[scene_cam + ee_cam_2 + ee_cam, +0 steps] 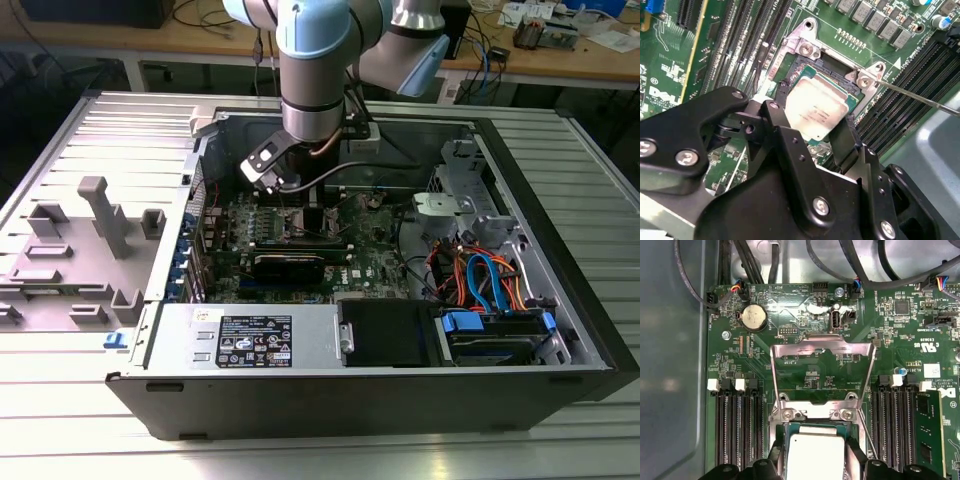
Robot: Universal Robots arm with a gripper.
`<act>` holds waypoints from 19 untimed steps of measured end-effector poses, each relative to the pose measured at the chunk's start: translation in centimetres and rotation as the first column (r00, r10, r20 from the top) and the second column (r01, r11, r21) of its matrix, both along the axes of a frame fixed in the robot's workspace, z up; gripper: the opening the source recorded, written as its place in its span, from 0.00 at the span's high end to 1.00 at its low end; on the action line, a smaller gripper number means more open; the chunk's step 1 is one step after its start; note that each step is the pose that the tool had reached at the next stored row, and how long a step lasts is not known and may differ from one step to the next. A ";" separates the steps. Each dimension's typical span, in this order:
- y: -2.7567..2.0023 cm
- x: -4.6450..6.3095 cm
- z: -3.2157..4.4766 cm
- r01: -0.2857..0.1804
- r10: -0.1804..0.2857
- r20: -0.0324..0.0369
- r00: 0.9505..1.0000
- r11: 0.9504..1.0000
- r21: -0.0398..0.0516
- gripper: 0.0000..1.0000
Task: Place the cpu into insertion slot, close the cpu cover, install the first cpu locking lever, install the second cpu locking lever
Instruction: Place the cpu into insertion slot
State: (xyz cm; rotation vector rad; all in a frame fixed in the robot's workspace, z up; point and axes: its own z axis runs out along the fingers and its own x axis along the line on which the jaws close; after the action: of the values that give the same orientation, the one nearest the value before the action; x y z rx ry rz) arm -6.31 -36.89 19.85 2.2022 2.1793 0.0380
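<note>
The cpu point(817, 107), a flat square chip with a silver-grey top, is held just above the insertion slot point(805, 62), whose dark centre and silver rim show around it. My gripper point(812, 127) is shut on the cpu, one black finger point(776, 120) against each of two opposite edges. In the first wrist view the cpu point(815, 457) sits between the same fingers point(776, 460). The cpu cover point(822, 340), a thin silver frame with a square window, stands swung open beyond the slot. A thin wire locking lever point(920, 95) juts out unlatched beside the socket. In the exterior view the gripper point(300, 208) reaches down into the computer case.
Long black memory slots point(737, 425) run along both sides of the socket. A coin battery point(752, 317) and black cables point(865, 270) lie past the open cover. The case's metal walls point(540, 240), a drive bay with coloured cables point(480, 285) and the power supply point(250, 335) ring the board.
</note>
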 end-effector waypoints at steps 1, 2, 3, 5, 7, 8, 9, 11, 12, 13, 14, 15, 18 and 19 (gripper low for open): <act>0.00 0.0 0.00 0.000 0.000 0.000 1.000 1.000 0.000 0.40; 0.01 0.0 0.01 0.000 0.000 0.000 1.000 1.000 0.000 0.40; 0.01 0.0 0.01 0.000 0.000 0.000 1.000 1.000 -0.001 0.40; 0.02 0.0 0.27 0.000 0.000 0.000 1.000 1.000 -0.003 0.40; 0.02 0.0 0.64 0.000 0.000 0.000 1.000 1.000 -0.008 0.40; 0.01 0.0 0.63 0.000 0.000 0.000 1.000 1.000 -0.008 0.40; 0.01 0.0 0.59 0.000 0.000 0.000 1.000 1.000 -0.008 0.40; 0.01 0.0 0.42 -0.005 0.005 -0.001 1.000 1.000 -0.008 0.40; 0.01 0.0 0.41 -0.008 0.008 -0.002 1.000 1.000 -0.008 0.40; 0.01 0.0 0.41 -0.009 0.009 -0.002 1.000 1.000 -0.009 0.41; 0.00 0.0 0.40 -0.015 0.015 -0.002 1.000 1.000 -0.009 0.47; -0.02 0.0 0.40 -0.021 0.021 -0.001 1.000 1.000 -0.008 0.47; -0.08 -0.1 0.40 -0.052 0.052 -0.002 0.999 0.999 -0.010 0.47; -0.08 -0.1 0.40 -0.056 0.056 -0.002 0.998 0.998 -0.010 0.47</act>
State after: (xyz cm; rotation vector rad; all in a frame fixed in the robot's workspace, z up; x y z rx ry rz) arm -6.38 -36.97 20.25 2.1364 2.2365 0.0276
